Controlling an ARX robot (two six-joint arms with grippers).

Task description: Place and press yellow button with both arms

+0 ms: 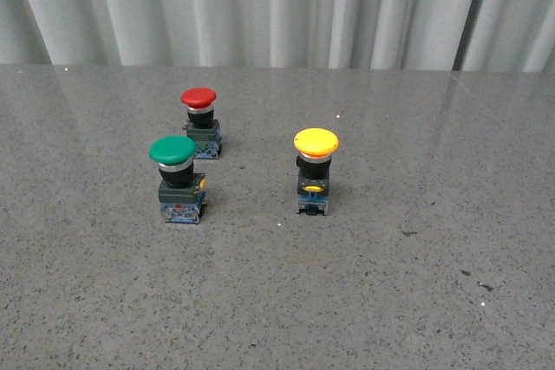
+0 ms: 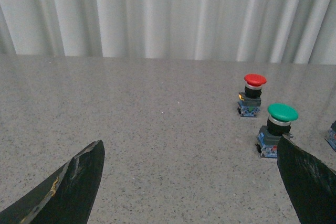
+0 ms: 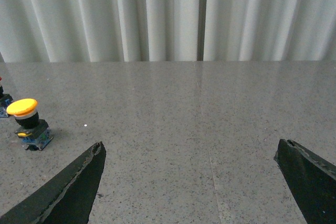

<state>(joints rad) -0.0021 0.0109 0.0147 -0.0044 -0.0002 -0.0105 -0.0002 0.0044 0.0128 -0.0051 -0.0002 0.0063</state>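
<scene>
The yellow button (image 1: 315, 169) stands upright on the grey table, right of centre in the front view, with its yellow cap on a black neck and blue-grey base. It also shows in the right wrist view, yellow button (image 3: 27, 123), far off to one side of my right gripper (image 3: 191, 153). That gripper is open with bare table between its black fingers (image 3: 73, 192). My left gripper (image 2: 191, 153) is open too, over bare table, and only an edge of the yellow button's blue base (image 2: 332, 136) shows past its finger. Neither arm appears in the front view.
A green-capped button (image 1: 179, 178) and a red-capped button (image 1: 200, 121) stand left of the yellow one. Both show in the left wrist view, green button (image 2: 276, 129) close to one finger (image 2: 307, 182), red button (image 2: 252, 94) beyond. A pale curtain (image 1: 277, 6) hangs behind the table.
</scene>
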